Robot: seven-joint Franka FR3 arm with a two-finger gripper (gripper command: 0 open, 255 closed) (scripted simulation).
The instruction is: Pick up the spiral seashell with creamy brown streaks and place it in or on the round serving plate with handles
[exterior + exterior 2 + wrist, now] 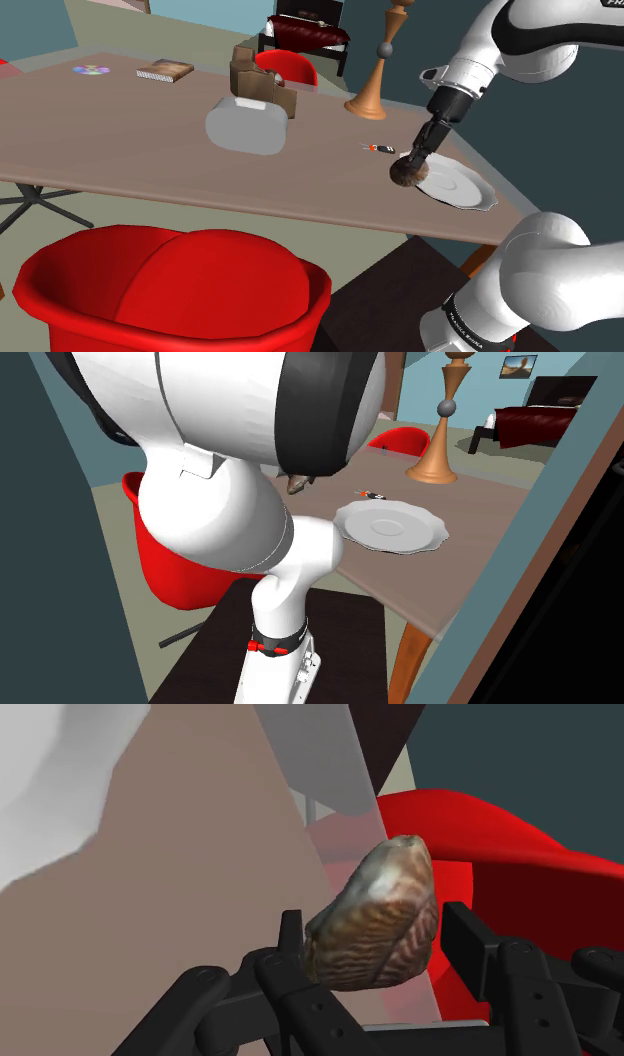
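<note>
Red chair (170, 290), wooden stand (370, 90); book (165, 71), disc (90, 70)

Brown-streaked cream spiral seashell (375, 919) between the jaws, just beside the rim of the white scalloped plate (468, 190)

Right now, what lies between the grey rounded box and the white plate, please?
Shoulder view: a small red-and-black item on the tabletop, then the seashell in the claw beside the plate.

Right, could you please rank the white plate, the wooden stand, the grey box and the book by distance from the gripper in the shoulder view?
1. The white plate, just beside the gripper clasping the seashell.
2. The wooden stand, behind it.
3. The grey box, mid-table, leftward.
4. The book, far left end.
</note>
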